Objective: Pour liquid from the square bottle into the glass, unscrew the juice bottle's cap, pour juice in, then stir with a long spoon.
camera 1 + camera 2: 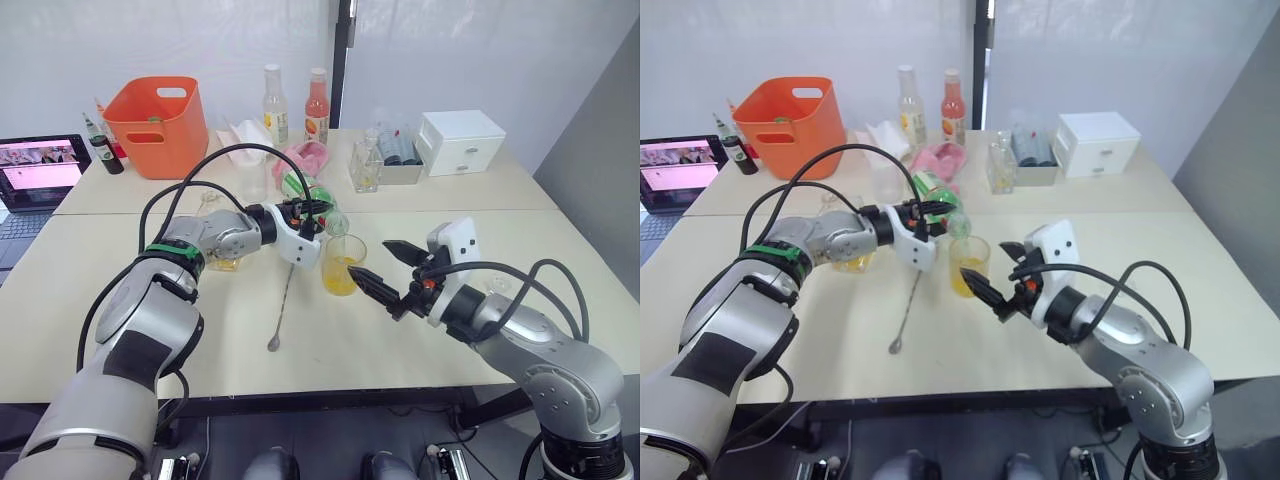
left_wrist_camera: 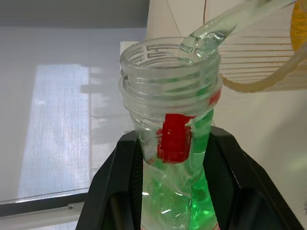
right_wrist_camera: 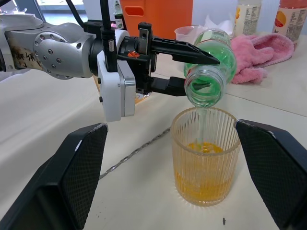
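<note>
Juice bottle (image 3: 211, 67) tipped over glass (image 3: 205, 153), left claw (image 1: 310, 215) clamped

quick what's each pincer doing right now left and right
Left pincer: shut on the juice bottle, tipped over the glass, pouring.
Right pincer: open, holding nothing.

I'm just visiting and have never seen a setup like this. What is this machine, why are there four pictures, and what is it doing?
It is a humanoid robot with two arms, each ending in a two-fingered claw. Two pictures come from cameras in its head, looking down over the table; the other two come from cameras on its wrists.

The left claw grips the juice bottle, tipped with its cap off, and a thin stream of juice runs into the glass, which already holds orange-yellow liquid. The right claw waits open beside the glass. The long spoon lies on the table. Behind stand an orange basket, two tall bottles and a pink cloth.
</note>
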`<state>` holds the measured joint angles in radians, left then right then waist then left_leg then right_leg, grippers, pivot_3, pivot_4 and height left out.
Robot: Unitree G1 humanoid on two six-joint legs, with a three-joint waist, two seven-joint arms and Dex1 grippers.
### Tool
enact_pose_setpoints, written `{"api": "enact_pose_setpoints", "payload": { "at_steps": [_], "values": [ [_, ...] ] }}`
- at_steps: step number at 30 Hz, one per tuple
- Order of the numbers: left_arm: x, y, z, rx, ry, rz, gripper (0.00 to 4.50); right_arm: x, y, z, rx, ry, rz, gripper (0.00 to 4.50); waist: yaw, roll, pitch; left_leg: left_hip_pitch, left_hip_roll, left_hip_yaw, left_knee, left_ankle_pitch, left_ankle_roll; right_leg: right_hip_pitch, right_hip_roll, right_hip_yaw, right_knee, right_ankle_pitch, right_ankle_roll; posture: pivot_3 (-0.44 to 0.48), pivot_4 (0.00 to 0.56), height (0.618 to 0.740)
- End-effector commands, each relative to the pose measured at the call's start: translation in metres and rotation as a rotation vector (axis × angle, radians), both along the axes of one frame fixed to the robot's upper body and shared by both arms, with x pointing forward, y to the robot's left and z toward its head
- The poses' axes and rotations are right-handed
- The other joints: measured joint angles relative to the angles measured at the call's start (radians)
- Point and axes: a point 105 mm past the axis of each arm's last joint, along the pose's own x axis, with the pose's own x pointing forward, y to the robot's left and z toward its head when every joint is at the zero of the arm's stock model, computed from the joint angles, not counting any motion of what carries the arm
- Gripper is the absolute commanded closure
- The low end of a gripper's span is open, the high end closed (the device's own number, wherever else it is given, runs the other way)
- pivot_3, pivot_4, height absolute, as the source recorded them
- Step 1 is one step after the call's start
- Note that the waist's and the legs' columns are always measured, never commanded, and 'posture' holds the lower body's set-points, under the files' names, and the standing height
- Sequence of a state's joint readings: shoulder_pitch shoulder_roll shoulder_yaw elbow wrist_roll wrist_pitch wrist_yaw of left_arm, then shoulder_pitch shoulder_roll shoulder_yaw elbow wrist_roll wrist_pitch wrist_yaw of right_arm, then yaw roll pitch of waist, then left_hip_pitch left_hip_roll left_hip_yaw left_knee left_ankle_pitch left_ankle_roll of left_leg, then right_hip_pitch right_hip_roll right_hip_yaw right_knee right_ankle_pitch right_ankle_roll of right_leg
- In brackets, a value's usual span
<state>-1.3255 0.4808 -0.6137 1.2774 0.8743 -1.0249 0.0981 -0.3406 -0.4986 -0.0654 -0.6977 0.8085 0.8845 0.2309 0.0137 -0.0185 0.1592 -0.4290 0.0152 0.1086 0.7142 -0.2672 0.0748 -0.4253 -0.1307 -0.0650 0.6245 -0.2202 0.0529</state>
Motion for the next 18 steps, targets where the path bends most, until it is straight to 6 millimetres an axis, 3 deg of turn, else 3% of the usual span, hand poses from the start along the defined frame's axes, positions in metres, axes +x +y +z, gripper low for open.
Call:
{"api": "enact_pose_setpoints", "payload": {
  "at_steps": [1, 18],
  "values": [
    [-0.0024, -0.0072, 0.0323, -0.043, -0.101, -0.041, 3.08, -0.0060, 0.0029, 0.0111, 0.014, -0.048, 0.017, 0.02, 0.000, 0.000, 0.000, 0.000, 0.000, 0.000, 0.000, 0.000, 0.000, 0.000, 0.000, 0.000, 0.000, 0.000, 0.000, 0.000, 0.150, 0.740],
    [-0.0018, -0.0111, 0.0338, -0.032, -0.128, -0.046, 3.08, -0.0061, 0.0023, 0.0114, 0.017, -0.050, 0.013, 0.02, 0.000, 0.000, 0.000, 0.000, 0.000, 0.000, 0.000, 0.000, 0.000, 0.000, 0.000, 0.000, 0.000, 0.000, 0.000, 0.000, 0.150, 0.740]
  ]
}}
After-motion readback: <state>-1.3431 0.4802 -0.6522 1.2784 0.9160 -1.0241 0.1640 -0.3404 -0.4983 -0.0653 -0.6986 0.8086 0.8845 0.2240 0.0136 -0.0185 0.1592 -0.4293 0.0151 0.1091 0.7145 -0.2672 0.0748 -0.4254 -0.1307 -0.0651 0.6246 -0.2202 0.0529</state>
